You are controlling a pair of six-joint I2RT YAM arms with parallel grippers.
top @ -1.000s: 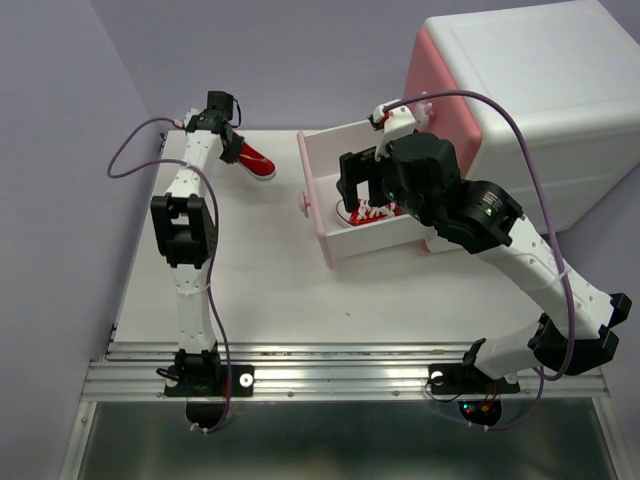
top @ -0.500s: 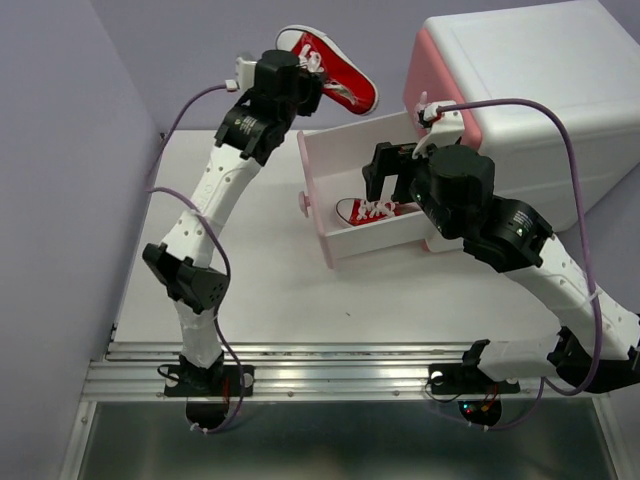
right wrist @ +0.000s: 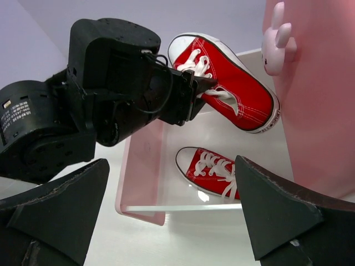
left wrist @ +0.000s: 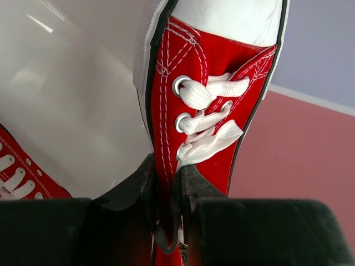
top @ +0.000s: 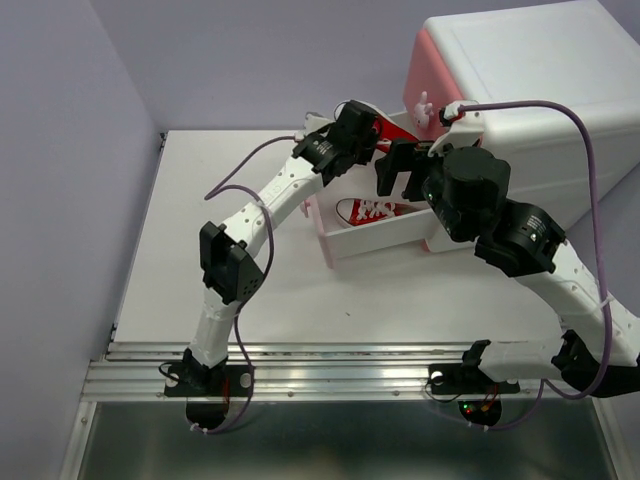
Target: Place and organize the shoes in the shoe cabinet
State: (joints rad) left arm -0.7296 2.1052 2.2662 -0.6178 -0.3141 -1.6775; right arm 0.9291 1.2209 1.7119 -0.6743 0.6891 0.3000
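Observation:
My left gripper [top: 362, 132] is shut on a red shoe [top: 388, 134] with white laces, pinching its upper edge beside the laces [left wrist: 208, 111]. The shoe hangs tilted over the back of the open drawer [top: 318, 170], heel towards the shoe cabinet [top: 540, 90]. A second red shoe [top: 372, 210] lies flat on the drawer floor [right wrist: 183, 138]. My right gripper [top: 400, 168] hovers open above the drawer's near side, with nothing between its fingers [right wrist: 277, 216]. From the right wrist I see the held shoe [right wrist: 238, 83] above the lying one [right wrist: 213, 172].
The cabinet's pink front [right wrist: 316, 111] with a bunny-shaped knob [right wrist: 277, 39] rises right behind the drawer. The drawer's pink face and small knob [top: 303, 203] point left. The white tabletop [top: 200, 230] stretches left of the drawer. The two arms stand close together over it.
My left arm has swung the red shoe from low over the table's back edge up and right to above the drawer. The right gripper has drifted slightly right, still open.

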